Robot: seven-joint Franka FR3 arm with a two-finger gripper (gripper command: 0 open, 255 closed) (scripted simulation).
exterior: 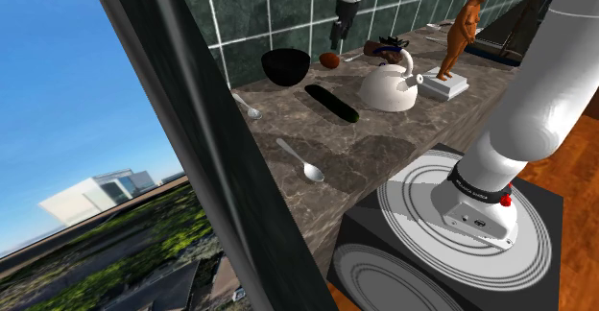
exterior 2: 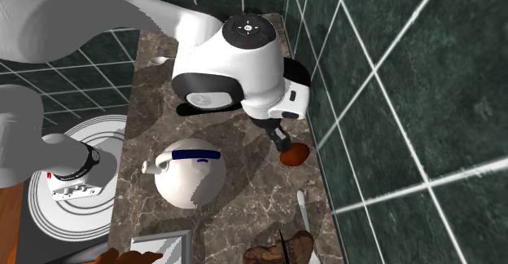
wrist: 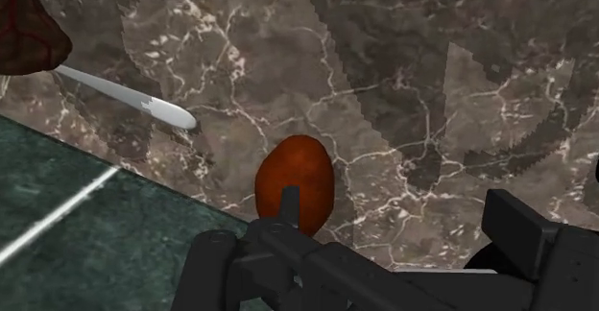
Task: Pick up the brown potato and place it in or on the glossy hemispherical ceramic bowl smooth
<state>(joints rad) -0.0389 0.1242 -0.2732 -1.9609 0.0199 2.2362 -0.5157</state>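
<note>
The brown potato [exterior: 329,59] lies on the marble counter close to the tiled wall, just to the right of the black glossy bowl [exterior: 285,65] in the shoulder view. My black gripper [exterior: 337,35] hangs right above the potato, not touching it. In the wrist view the potato [wrist: 295,184] sits behind one finger [wrist: 288,205], and the other finger [wrist: 523,227] stands far apart from it, so the gripper [wrist: 403,221] is open and empty. From the second exterior view the potato [exterior 2: 294,154] lies just beyond the fingers [exterior 2: 275,132].
A white kettle [exterior: 392,83] and a dark cucumber [exterior: 331,103] lie close by. Two spoons [exterior: 300,160] rest nearer the counter's front. A silver utensil [wrist: 125,96] and a dark brown lump [wrist: 24,31] lie past the potato. A brown figurine [exterior: 461,35] stands at the right.
</note>
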